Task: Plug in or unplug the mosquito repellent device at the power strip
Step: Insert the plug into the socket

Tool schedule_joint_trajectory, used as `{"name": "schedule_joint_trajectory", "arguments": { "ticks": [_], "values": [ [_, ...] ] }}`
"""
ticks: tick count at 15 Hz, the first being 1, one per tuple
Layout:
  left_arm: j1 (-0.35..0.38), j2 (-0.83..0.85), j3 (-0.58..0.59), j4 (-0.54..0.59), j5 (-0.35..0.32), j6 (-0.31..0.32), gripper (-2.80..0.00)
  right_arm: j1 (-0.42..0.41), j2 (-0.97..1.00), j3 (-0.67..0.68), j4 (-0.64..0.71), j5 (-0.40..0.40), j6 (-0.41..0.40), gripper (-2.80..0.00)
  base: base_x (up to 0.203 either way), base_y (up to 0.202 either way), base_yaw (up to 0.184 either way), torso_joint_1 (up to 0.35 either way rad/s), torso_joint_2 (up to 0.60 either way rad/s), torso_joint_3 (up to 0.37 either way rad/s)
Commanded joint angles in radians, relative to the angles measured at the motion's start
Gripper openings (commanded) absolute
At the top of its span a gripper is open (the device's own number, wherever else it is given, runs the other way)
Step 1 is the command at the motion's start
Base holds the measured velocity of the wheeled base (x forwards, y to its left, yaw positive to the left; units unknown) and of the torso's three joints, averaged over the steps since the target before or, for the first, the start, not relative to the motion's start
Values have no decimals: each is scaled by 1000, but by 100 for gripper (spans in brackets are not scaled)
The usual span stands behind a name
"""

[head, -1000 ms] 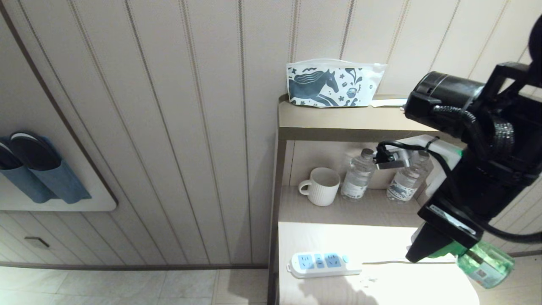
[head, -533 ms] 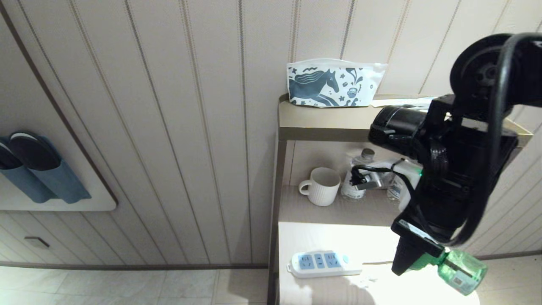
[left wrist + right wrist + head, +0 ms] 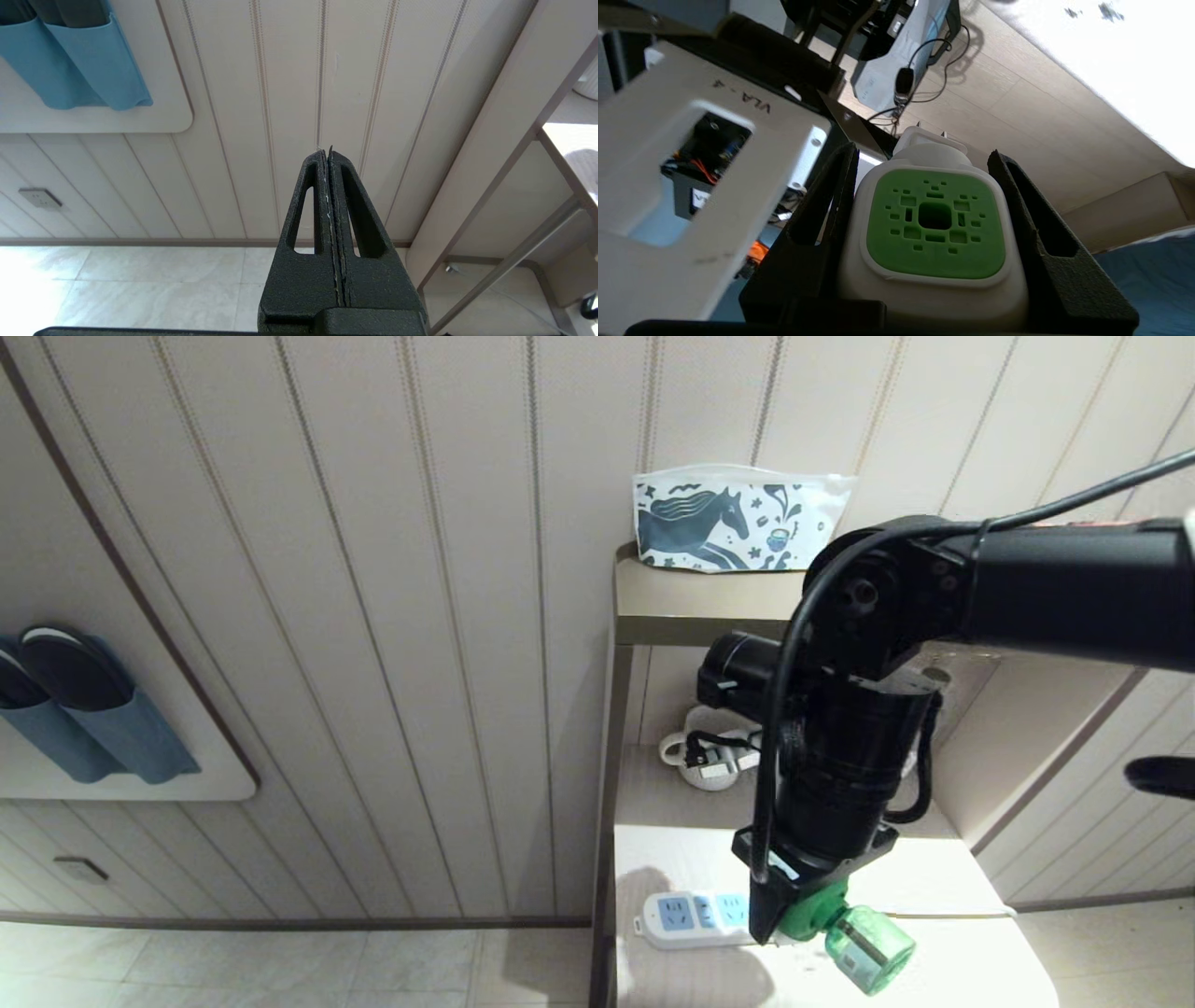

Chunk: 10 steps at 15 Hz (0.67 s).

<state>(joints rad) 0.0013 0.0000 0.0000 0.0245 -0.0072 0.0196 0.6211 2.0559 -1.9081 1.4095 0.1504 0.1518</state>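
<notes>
Green device: the mosquito repellent device (image 3: 845, 929) is clamped in the right gripper (image 3: 794, 915) — bottle end tilted out to the right.
Strip: the power strip (image 3: 686, 917) lies flat, long axis left–right, just left of the device.
Left gripper (image 3: 331, 186): closed, empty, parked away.

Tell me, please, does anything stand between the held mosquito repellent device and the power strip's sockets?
Nothing visible does. The right gripper holds the mosquito repellent device just beside the power strip, which lies on the lower table. The sockets in view are bare; the arm hides the strip's right end.
</notes>
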Motion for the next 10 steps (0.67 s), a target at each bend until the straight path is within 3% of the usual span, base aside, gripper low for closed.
{"name": "schedule_joint_trajectory", "arguments": {
  "ticks": [1, 6, 10],
  "values": [
    [0, 2, 0, 0, 0, 0, -280, 8, 72, -40, -4, 8, 33, -280, 0, 0, 0, 0, 0, 0],
    [0, 2, 0, 0, 0, 0, -280, 12, 106, -9, -163, 9, 125, -280, 0, 0, 0, 0, 0, 0],
    [0, 2, 0, 0, 0, -1, -280, 16, 66, 130, -348, -1, 136, -280, 0, 0, 0, 0, 0, 0]
  ]
}}
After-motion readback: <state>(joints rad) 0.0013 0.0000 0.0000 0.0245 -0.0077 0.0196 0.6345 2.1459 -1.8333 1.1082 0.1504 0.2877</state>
